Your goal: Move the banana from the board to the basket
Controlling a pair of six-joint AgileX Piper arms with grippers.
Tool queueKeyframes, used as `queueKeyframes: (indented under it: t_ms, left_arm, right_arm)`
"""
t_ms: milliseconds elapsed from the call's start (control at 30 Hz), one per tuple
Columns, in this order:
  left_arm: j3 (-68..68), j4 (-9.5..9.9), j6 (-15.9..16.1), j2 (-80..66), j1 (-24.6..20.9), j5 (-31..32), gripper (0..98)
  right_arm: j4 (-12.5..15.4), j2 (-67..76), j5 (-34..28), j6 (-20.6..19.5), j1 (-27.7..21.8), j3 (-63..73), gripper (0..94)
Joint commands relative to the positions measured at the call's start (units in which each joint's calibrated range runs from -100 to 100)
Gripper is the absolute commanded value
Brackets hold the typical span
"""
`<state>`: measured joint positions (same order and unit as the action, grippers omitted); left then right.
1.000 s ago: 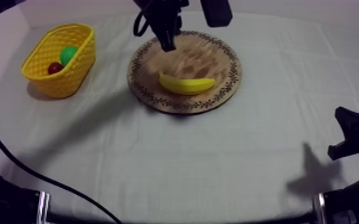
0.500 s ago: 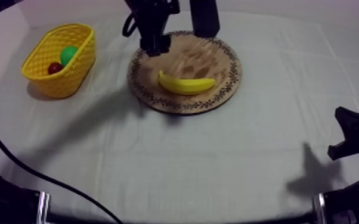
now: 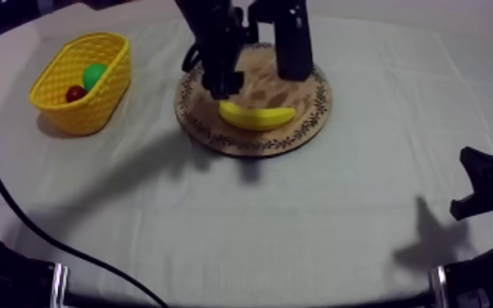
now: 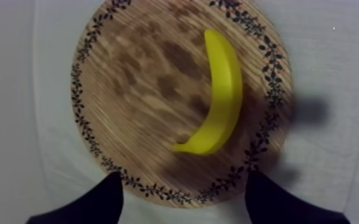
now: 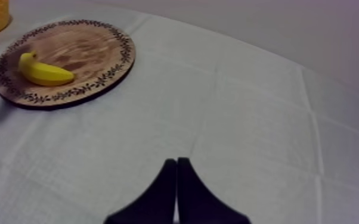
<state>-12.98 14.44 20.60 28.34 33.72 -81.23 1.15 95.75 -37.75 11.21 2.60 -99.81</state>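
**Banana** (image 3: 256, 116): yellow, curved, lying flat on the round wooden board (image 3: 217, 135), in the board's 6 o'clock half as seen from above. Its ends turn up toward 12 o'clock. Nothing grips it.

**Left jaws:** apart, with nothing between them. From above they hang over the board's 12 o'clock half, and the banana is just at their 6 o'clock. In the left wrist view the two black fingers (image 4: 107, 199) stand wide at the board's patterned rim. The banana (image 4: 220, 95) lies beyond them on the wood (image 4: 140, 89), in line with the gap and nearer one finger than the other. Neither finger touches it.

**Yellow basket** (image 3: 94, 106): at the board's 9 o'clock, well apart from it, upright on the surface (image 3: 241, 221). It contains a green toy fruit (image 3: 94, 75) and a small red fruit (image 3: 75, 93), side by side.

**Right jaws:** together, a narrow wedge closed on nothing. Their fingers (image 5: 169, 190) rest low over bare cloth, with the board (image 5: 80, 47) and banana (image 5: 42, 72) far off at roughly their 10 o'clock. From above, the right arm (image 3: 487, 188) sits at the board's 4 o'clock, by the edge of the surface.
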Motion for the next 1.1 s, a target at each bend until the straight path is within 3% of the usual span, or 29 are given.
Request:
queueKeyframes:
  t_ms: [0, 400, 1067]
  left_arm:
    - [-0.31, 0.14, -0.13, 1.34, 0.14, 0.13, 75.5]
    - [-4.05, 0.88, -1.00, 12.77, -0.21, 2.45, 74.7]
    - [-8.21, -0.82, -0.04, 22.02, -0.23, 4.61, 69.4]
  right_arm:
    - [0.00, 0.00, 0.01, 0.00, 0.00, 0.03, 0.3]
    - [0.00, 0.00, 0.01, 0.00, 0.00, 0.03, 0.3]
    - [0.00, 0.00, 0.01, 0.00, 0.00, 0.03, 0.3]
